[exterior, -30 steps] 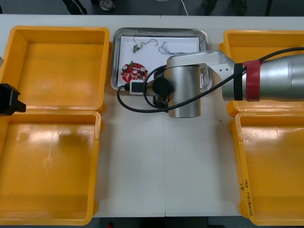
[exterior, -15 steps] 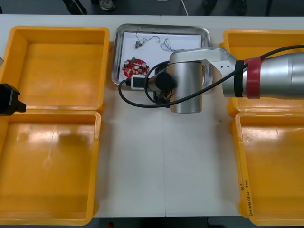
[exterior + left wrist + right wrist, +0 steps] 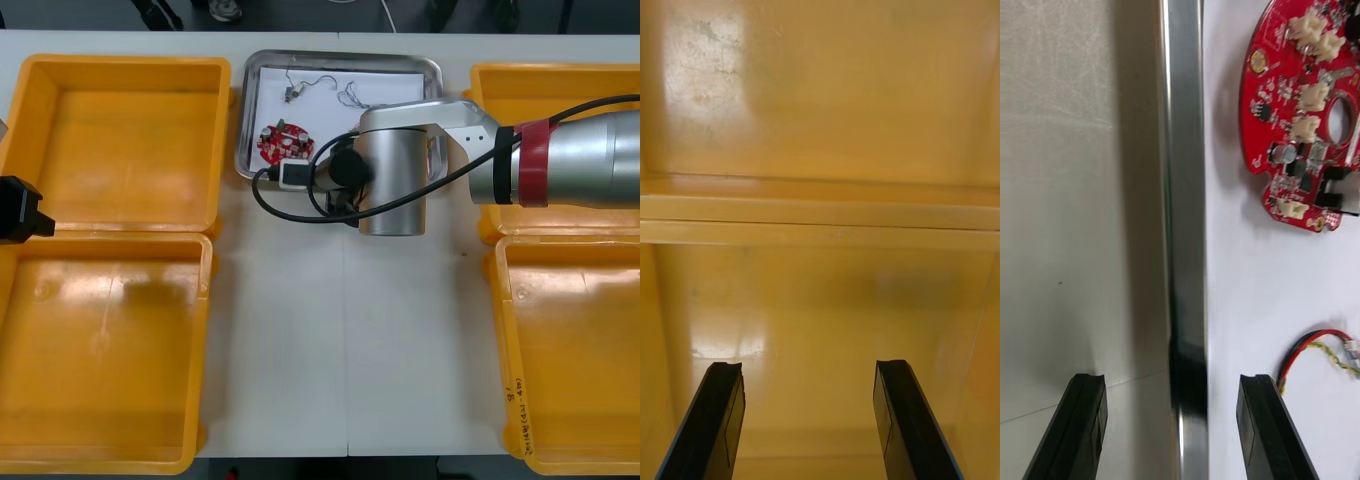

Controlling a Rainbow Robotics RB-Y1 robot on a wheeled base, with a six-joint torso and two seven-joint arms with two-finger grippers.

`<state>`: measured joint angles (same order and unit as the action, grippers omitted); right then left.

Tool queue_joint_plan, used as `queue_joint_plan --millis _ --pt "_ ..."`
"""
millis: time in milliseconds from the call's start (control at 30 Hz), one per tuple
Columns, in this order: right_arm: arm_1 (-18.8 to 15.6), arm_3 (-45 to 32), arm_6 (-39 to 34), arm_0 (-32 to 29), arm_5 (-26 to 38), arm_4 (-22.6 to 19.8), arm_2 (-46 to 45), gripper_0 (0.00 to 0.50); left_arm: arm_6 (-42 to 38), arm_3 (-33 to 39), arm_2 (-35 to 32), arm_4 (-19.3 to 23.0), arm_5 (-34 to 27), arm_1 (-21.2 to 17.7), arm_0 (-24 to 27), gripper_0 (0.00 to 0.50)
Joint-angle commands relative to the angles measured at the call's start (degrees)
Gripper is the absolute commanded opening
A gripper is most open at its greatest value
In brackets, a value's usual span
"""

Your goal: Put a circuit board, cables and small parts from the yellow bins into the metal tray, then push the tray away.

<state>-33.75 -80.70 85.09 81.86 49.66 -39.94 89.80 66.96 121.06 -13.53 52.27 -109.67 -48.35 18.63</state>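
At the near rim of the shiny metal tray with the white inside [image 3: 1184, 187], the right hand [image 3: 1171, 382] is held released. Its two black fingers [image 3: 1259, 420] stand apart astride the rim, one above the light worktop [image 3: 1075, 187] just outside the tray, the other above the tray's white floor. Whether the rim is touched cannot be told. Inside the tray the round red circuit board [image 3: 1307, 120] is seen, with the red and yellow cable [image 3: 1315, 349] close to the inner finger; thin cables [image 3: 350, 97] lie toward the tray's far side.

Loading is judged done and the push is judged to be in hand. For a clean push, the rim should be met squarely near its middle, the hand kept low and the inner finger kept off the cable, so that the tray is slid straight and not turned.

The right forearm is stretched in from the tray's right, with the wrist bent steeply down. The left hand [image 3: 809, 375], likewise released, is parked well to the tray's left over a yellow plastic bin [image 3: 820, 210].
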Motion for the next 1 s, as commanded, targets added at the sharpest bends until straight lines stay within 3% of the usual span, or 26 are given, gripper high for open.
queue_joint_plan --millis 33,367,667,1000 --pt "-0.88 -1.04 3.15 2.33 2.98 -1.72 -1.47 0.5 4.76 1.63 -1.85 0.02 -0.33 -2.71 -0.79 0.5" --pt "0.0 -7.02 3.15 2.25 15.64 -6.38 -8.42 0.5 4.76 1.63 -1.85 0.02 -0.33 -2.71 -0.79 0.5" --pt "0.0 -12.47 3.15 2.16 23.9 -6.55 -12.46 0.5 4.76 1.63 -1.85 0.02 -0.33 -2.71 -0.79 0.5" --pt "-0.17 -20.82 2.54 -3.55 35.59 -6.38 -22.57 0.5 4.76 1.63 -1.85 0.02 -0.33 -2.71 -0.79 0.5"
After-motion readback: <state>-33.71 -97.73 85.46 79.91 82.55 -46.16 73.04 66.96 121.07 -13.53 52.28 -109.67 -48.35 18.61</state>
